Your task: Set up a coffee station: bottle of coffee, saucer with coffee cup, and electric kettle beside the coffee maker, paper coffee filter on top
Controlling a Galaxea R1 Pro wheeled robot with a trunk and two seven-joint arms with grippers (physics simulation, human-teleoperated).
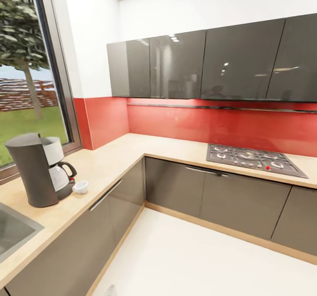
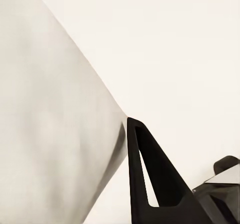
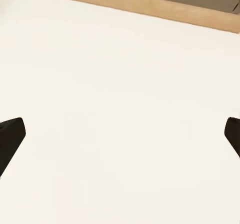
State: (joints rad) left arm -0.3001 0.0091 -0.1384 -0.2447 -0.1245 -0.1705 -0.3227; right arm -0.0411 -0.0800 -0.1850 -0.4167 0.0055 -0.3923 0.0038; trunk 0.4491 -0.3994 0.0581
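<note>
R claw point(image 3: 120, 134) wide open, empty over floor point(image 3: 120, 74); L claw state unclear; coffee maker point(image 1: 38, 168) + coffee cup point(image 1: 80, 187) on tabletop point(image 1: 110, 159).

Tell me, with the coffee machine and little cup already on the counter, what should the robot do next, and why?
Probably turn and drive off to look for the missing items. The coffee maker stands on the kitchen countertop with the coffee cup beside it, not on any saucer. The right gripper is open over bare floor, holding nothing.

countertop point(image 1: 114, 157) bare beyond coffee maker point(image 1: 37, 168) (cup point(image 1: 80, 187) beside)
</note>
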